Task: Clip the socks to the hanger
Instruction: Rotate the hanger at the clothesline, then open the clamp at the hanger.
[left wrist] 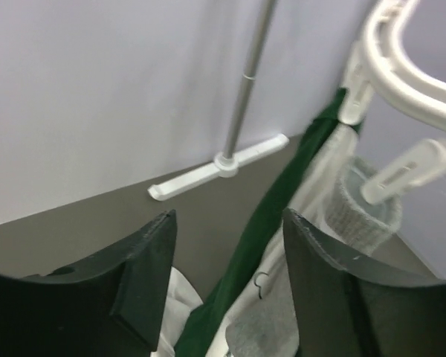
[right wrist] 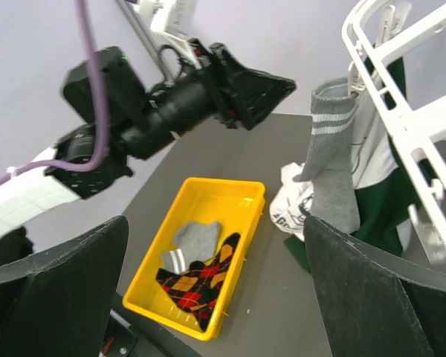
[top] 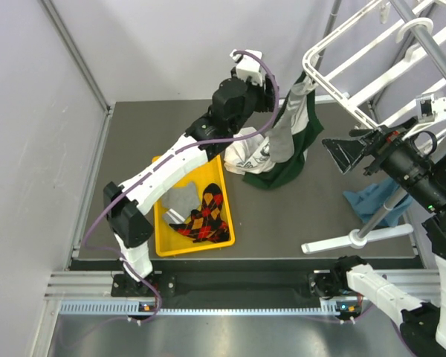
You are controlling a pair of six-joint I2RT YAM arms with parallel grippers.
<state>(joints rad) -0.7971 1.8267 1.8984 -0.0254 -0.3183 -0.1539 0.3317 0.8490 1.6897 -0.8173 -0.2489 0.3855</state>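
Top external view: one hanging sock, grey, is clipped to the hanger beside the left gripper, whose jaws are spread and empty. One grey sock and one argyle sock lie in one yellow tray. The right gripper has its jaws spread wide and holds nothing.

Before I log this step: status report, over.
Left gripper, right gripper open, empty. Grey sock hung on hanger; argyle sock in yellow bin. Green garment hangs alongside.

Yellow tray, argyle sock, white hanger

Grey table under yellow tray, blue cloth
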